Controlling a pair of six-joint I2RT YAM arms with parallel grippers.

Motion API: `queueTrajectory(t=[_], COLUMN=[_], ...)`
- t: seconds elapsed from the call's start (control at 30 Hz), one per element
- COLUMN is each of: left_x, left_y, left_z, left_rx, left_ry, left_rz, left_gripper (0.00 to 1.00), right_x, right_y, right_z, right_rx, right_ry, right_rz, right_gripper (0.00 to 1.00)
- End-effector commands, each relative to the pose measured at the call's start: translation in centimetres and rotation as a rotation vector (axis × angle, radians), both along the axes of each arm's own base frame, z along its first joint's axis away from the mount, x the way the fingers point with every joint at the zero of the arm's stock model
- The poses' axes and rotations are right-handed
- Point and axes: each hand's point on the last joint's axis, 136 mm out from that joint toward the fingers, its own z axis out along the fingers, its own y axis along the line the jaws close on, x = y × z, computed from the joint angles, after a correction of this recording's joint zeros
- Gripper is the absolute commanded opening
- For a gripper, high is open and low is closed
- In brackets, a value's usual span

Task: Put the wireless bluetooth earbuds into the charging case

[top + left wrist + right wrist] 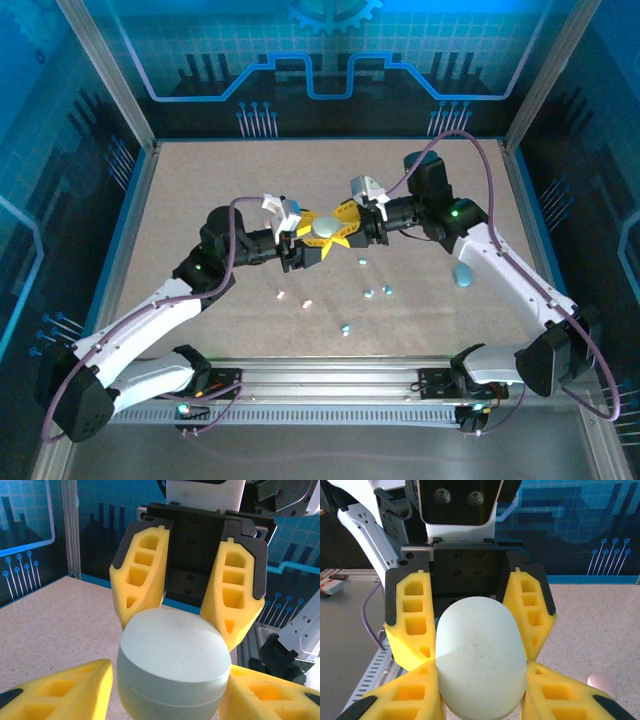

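A pale, closed oval charging case [326,231] hangs above the middle of the table, gripped from one side. My left gripper [311,241] is part open around one end of it and my right gripper [346,228] is shut on the other. In the left wrist view the case [172,660] sits between my left gripper [170,695] fingers, with a thin sliver of table showing beside the left finger. In the right wrist view both yellow fingers of my right gripper [481,695] press against the case [481,655]. Several tiny earbuds lie on the table below: pink-white ones [282,294] and teal ones [369,293].
A teal oval case [463,274] lies on the table beside the right arm. One more teal earbud [345,328] lies near the front rail [330,378]. A pale pink rounded thing [601,684] lies on the table below the right gripper. Frame posts and blue walls enclose the table.
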Motion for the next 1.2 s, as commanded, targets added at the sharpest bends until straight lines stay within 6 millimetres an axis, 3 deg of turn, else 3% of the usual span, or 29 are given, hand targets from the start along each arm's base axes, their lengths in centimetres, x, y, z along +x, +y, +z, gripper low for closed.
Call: queueTrajectory(t=[0.0,0.47,0.67,1.17], left_x=[-0.7,-0.9,-1.1,-1.6], left_y=[-0.1,0.3,0.1,-0.1], left_z=[3.2,3.6,2.7,1.0], left_rx=[-0.052,-0.085,-0.047,-0.011], left_ry=[-0.092,-0.130,-0.114,-0.064], left_rz=[-0.031,-0.015,-0.035,-0.071], left_gripper=[0.56,0.42,0.35,0.33], right_x=[-0.8,-0.6,0.0,1.5], right_y=[0.4,0.5,0.6,0.2], right_z=[-0.6,0.0,0.5,2.0], right_rx=[-0.029,-0.011,-0.017,-0.002], right_ry=[0.014,0.066,0.134,0.210], right_rz=[0.022,0.028,0.011,-0.048], right_gripper=[0.33,0.33,0.38,0.51])
